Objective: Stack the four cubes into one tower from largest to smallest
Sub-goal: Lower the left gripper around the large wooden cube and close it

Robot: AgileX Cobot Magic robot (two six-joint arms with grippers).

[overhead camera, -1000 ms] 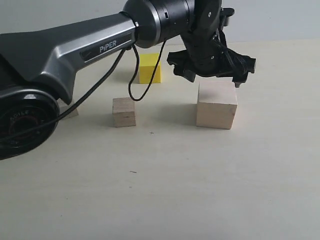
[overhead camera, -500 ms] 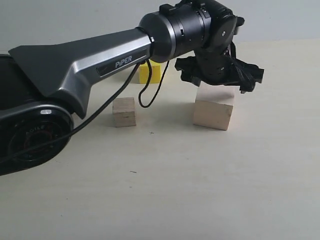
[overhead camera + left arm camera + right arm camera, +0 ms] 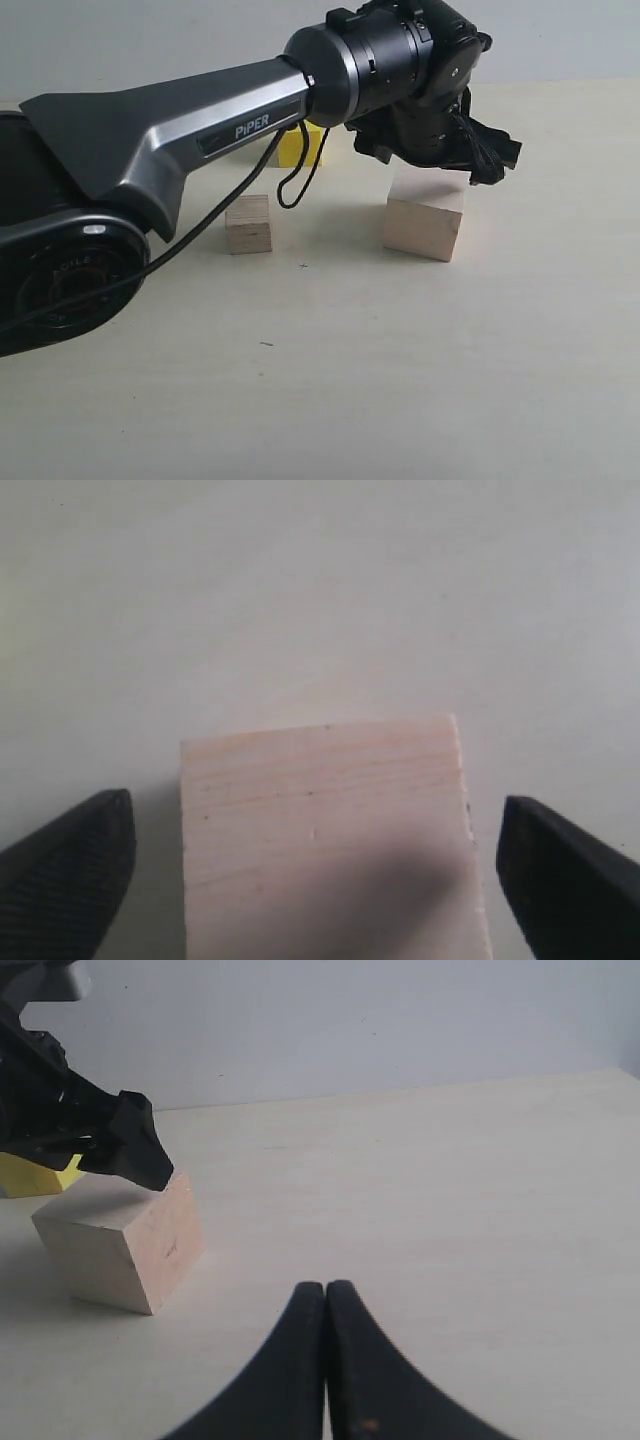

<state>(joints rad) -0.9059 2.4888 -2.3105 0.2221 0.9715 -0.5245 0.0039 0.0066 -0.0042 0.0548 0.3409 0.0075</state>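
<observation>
Exterior view: my left gripper point(image 3: 437, 155) hangs over the large pale wood cube point(image 3: 424, 218), which rests on the table point(image 3: 400, 380). The medium-small wood cube point(image 3: 249, 224) sits well apart on the left of this view. The yellow cube point(image 3: 300, 148) stands farther back, partly hidden by the arm.

Left wrist view: I see the jaws spread wide, with one of the fingers point(image 3: 70, 870) on each side of the large cube. There is a gap on both sides and nothing is gripped.

Right wrist view: my right gripper point(image 3: 325, 1295) has its jaws pressed together and empty, apart from the large cube.
</observation>
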